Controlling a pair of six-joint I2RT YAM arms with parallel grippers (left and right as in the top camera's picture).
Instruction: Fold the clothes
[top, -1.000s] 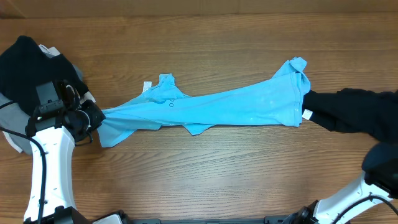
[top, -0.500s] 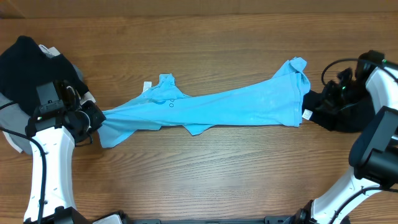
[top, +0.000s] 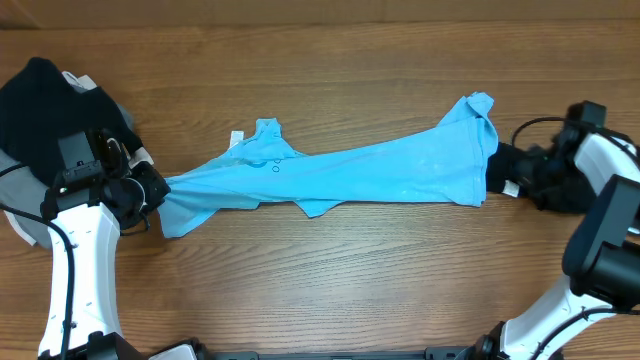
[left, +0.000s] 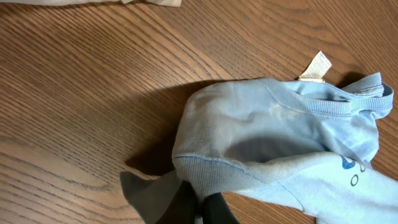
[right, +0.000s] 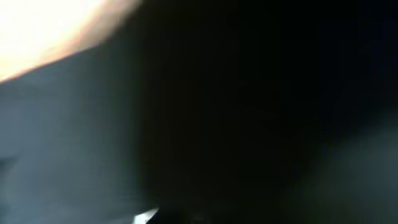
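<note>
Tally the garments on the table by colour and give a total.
Light blue: 1, the T-shirt
Black: 2, the left black garment and the right black garment
Grey: 1, the grey garment, mostly hidden at the left edge
Total: 4; white slivers by the left pile are too small to count.

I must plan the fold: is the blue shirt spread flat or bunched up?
Bunched: the blue shirt lies as a long, narrow, wrinkled strip, not flat.
</note>
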